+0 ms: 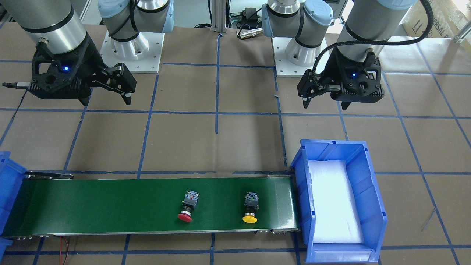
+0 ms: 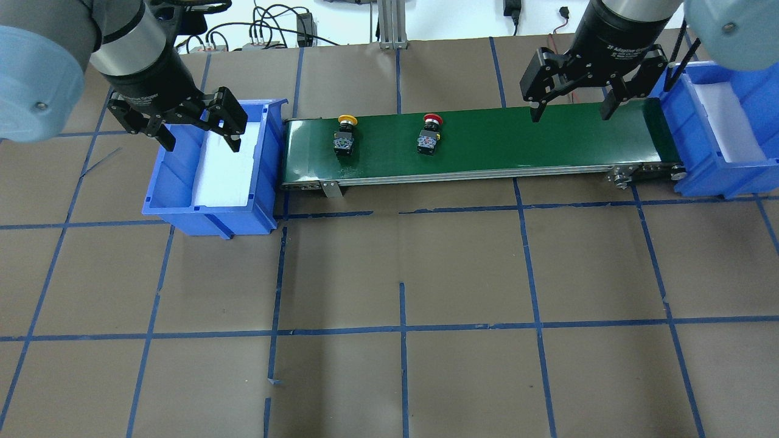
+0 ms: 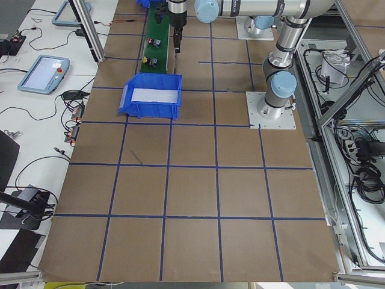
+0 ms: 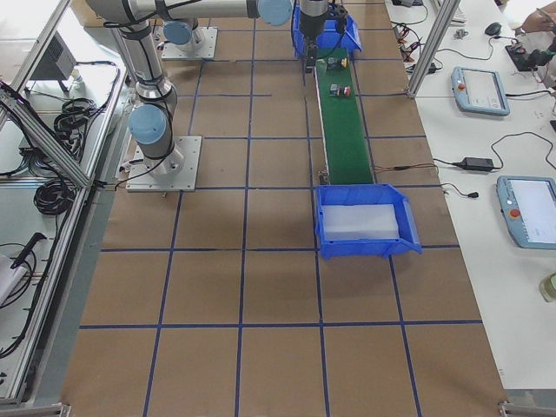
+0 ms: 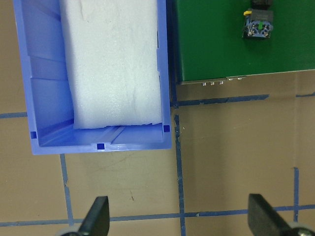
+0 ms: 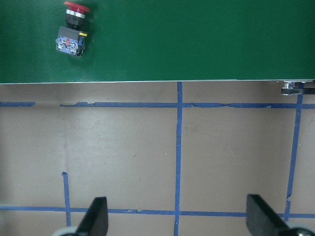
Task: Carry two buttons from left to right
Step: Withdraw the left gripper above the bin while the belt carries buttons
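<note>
Here, lying on their sides on the green belt (image 2: 548, 143), caps pointing away from the robot: the yellow button (image 2: 345, 134) near the belt's left end, the red button (image 2: 429, 137) further right, toward the middle, well apart from the yellow. At each end of the belt, on the brown desk (image 2: 401, 255), a foam-lined blue bin: left bin (image 2: 176, 188), right bin (image 2: 712, 176). Left jaws wide apart, empty, hanging high by the left bin. Right jaws wide apart, empty, hanging high near the belt's right part.

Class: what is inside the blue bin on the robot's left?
Only a white foam pad lies in the left blue bin. The bin floor beneath the pad is covered, so it cannot be seen.
</note>
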